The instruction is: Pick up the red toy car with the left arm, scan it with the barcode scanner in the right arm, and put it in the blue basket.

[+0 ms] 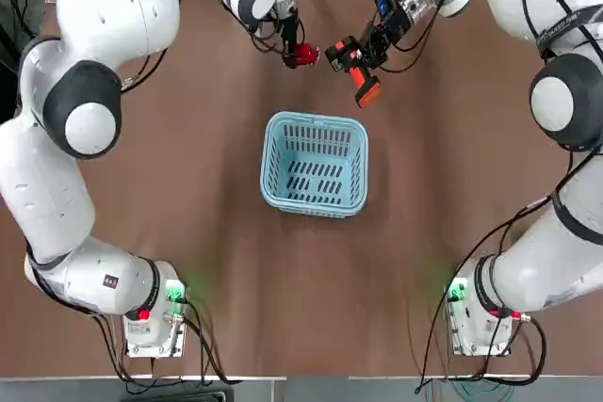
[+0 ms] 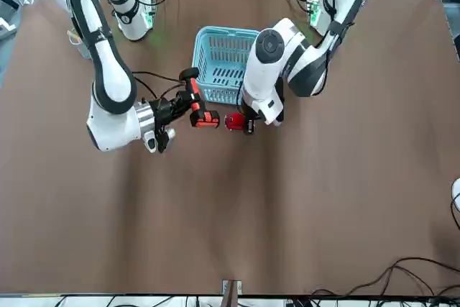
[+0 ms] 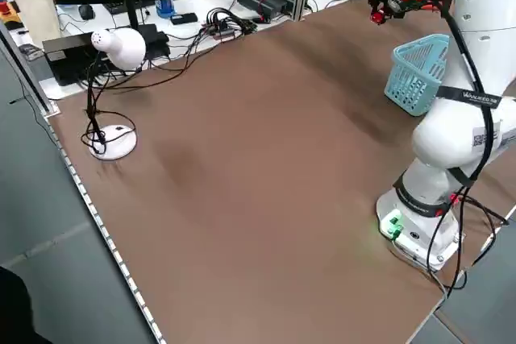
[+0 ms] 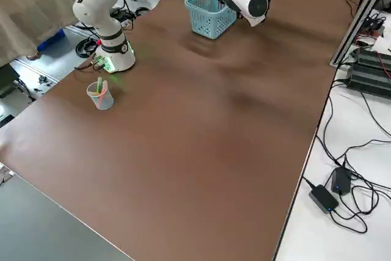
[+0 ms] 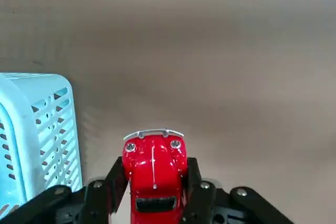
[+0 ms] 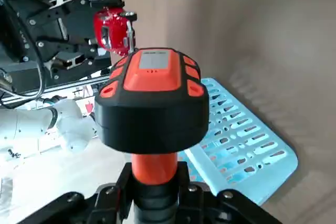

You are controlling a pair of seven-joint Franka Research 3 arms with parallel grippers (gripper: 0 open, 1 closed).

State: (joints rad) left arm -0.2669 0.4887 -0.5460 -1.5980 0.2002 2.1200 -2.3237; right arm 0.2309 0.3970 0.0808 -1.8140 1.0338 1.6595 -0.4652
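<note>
**Car and scanner held side by side above the far half of the tabletop**

Left gripper [image 1: 300,52]: fingers clamped on the red toy car [image 1: 305,54], one pad on each flank. In the left wrist view the car [image 5: 154,174] sits between the dark fingers [image 5: 116,179], its chrome bumper and two headlights facing away from the camera, w/ bare tabletop [image 5: 236,66] beneath and the blue basket's slotted wall [image 5: 37,129] at one side. Car is lifted clear of the surface; front view shows it [image 2: 236,121] hanging just below the left arm's white wrist [image 2: 263,80].

Right gripper [image 1: 375,40]: closed around the orange handle of the barcode scanner [image 1: 353,65]. Right wrist view: handle rises between the fingers, black-and-orange head [image 6: 152,100] on top, the red car [image 6: 112,29] and left gripper visible beyond the head. In the top view, scanner lies just right of the car, close but apart; black head nearest the car, orange end angled toward the basket.

Blue basket [image 1: 315,163]: upright near tabletop centre, on the robot's side of both held items, nothing visible inside. Front view puts it [image 2: 220,62] behind scanner [image 2: 195,108] and car.

Periphery: white lamp [image 3: 115,47] w/ round base on the tabletop edge, left side view; clear cup [image 4: 101,95] holding small items near the right arm's base [image 4: 113,53], right side view.
</note>
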